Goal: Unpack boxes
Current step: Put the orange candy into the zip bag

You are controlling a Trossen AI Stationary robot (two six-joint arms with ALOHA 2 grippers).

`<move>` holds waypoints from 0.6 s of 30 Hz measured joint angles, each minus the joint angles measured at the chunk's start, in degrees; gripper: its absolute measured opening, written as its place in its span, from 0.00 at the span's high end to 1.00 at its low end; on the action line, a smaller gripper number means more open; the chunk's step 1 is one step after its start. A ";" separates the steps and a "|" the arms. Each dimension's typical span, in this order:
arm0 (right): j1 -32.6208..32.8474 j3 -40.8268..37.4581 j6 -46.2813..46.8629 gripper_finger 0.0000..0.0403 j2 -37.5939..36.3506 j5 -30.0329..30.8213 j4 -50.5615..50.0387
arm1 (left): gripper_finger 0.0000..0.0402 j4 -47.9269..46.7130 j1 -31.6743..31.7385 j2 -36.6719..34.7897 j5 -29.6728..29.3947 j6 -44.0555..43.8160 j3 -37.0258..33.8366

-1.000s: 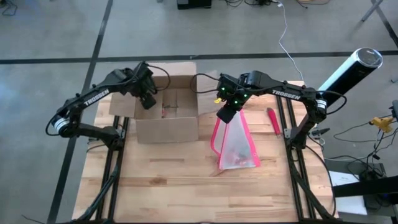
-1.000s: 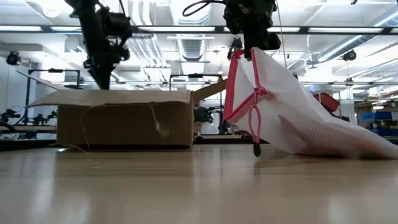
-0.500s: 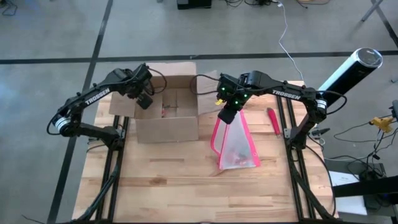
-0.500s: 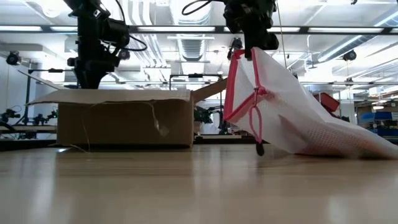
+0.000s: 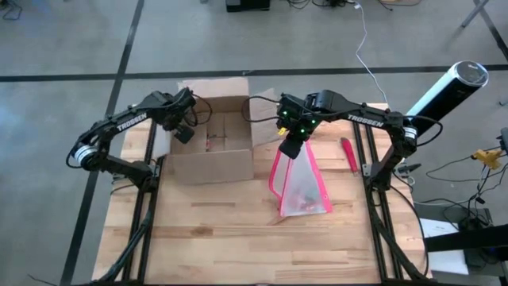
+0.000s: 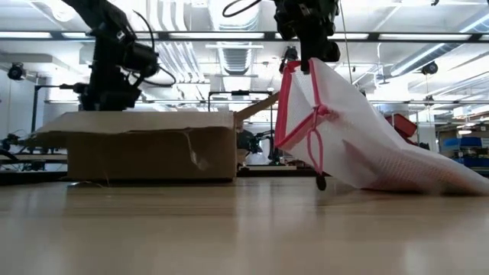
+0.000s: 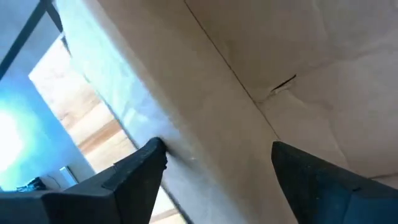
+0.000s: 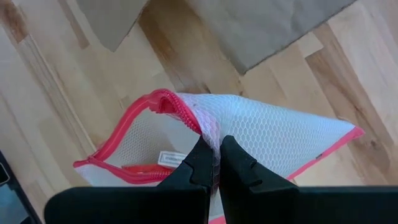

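Note:
The brown cardboard box [image 5: 214, 163] stands open at the table's far left, its flaps spread; in the low view the box [image 6: 153, 149] rests flat on its bottom. My left gripper [image 5: 184, 131] is open, low over the box's left flap [image 6: 50, 130], with cardboard [image 7: 236, 81] filling the wrist view between its fingers. Right of the box, my right gripper [image 5: 291, 148] is shut on the top of a white mesh pouch [image 5: 302, 187] with pink zipper edges. The pouch's mouth gapes open. My left gripper [image 7: 217, 162] comes down on the box's left side with its fingers apart; whether the fingers touch the cardboard cannot be told. My right gripper [image 8: 216, 149] pinches the pouch's top edge [image 8: 208, 130] beside the pink zipper, between its two fingers, from above, pointing down. The pouch [image 6: 367, 145] hangs slanted below the fingers, its lower end [image 6: 451, 179] lying on the table.
A small red thing [image 5: 210, 143] lies inside the box. A red tool [image 5: 348, 153] lies on the table right of the pouch. A black-and-white cylinder [image 5: 444, 87] stands beyond the right edge. Bare wood [image 5: 238, 238] spreads across the near half.
My left gripper has gone toward the table's left edge and down, from over the box's opening to its left side. The box's left flap, raised before, has sunk to about level. My right gripper and the pouch have kept still.

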 joint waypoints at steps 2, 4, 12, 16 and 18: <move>-0.20 0.00 -0.28 1.00 0.00 -0.09 0.00 | 0.31 1.58 0.00 0.44 0.26 -0.63 -1.40; -0.35 0.00 -0.35 1.00 0.00 -0.24 -0.02 | 0.33 2.99 0.00 0.89 0.31 -1.22 -2.35; -0.84 0.00 -0.46 1.00 0.00 -0.28 -0.02 | 0.68 6.93 0.00 1.54 1.31 1.04 -4.13; -0.95 0.00 -0.46 1.00 0.00 -0.29 0.00 | 0.95 8.36 0.04 1.52 2.67 3.25 -3.92; -0.97 0.00 -0.46 1.00 0.00 -0.26 0.00 | 0.97 7.93 0.02 1.52 3.36 3.83 -3.12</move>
